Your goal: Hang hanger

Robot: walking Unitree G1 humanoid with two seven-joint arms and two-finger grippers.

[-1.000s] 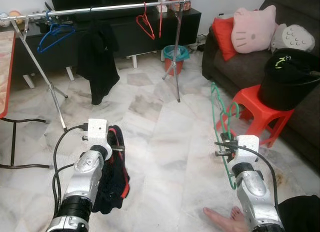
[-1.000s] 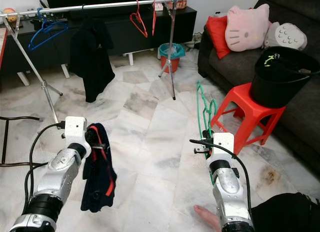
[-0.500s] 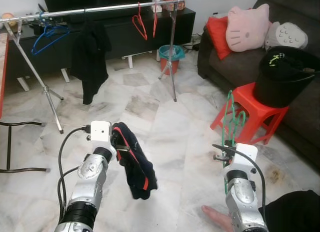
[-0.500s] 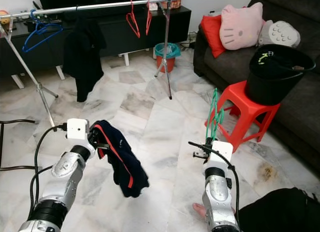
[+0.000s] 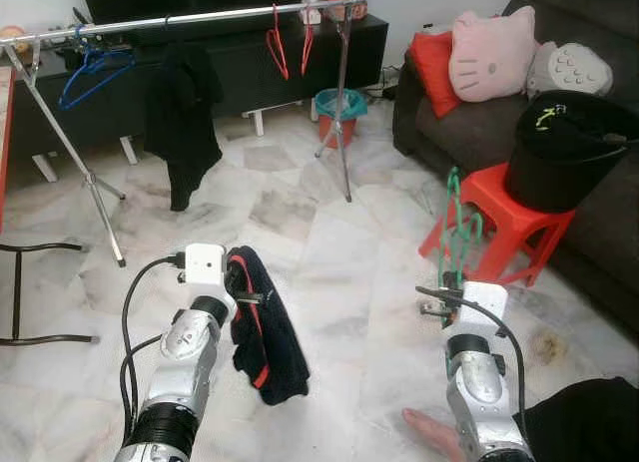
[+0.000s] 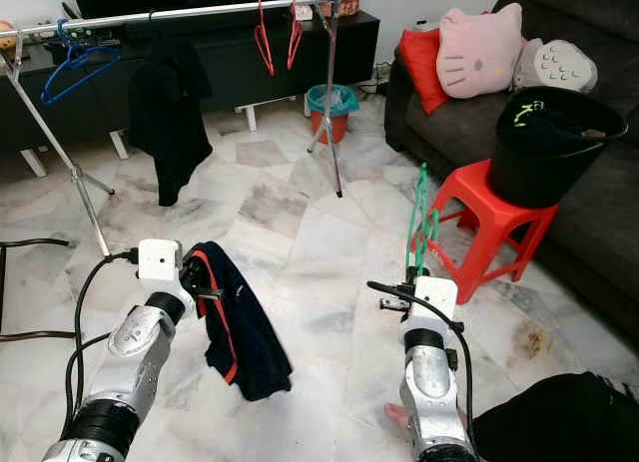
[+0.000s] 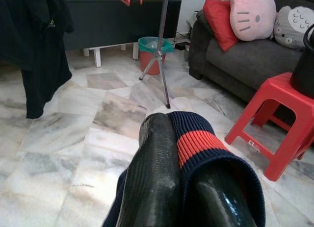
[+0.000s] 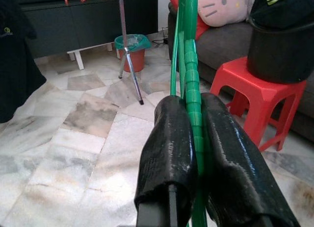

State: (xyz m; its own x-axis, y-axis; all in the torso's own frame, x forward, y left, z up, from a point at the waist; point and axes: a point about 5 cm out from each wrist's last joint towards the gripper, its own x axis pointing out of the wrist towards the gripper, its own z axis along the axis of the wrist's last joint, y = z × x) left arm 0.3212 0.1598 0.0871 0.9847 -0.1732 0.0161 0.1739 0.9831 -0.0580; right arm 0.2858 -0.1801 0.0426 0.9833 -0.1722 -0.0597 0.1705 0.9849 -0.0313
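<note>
Green hanger (image 8: 189,65) pinched upright in the right hand (image 8: 194,143) at 5 o'clock; left hand (image 7: 189,188) at 7 o'clock grips a dark garment (image 5: 265,327).

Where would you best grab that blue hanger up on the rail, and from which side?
Probably the blue hanger is best taken by its lower bar, coming from the front, the robot's own side. It hangs free from the metal rail, and that bar is its most exposed part. The black shirt hangs apart from it.
</note>
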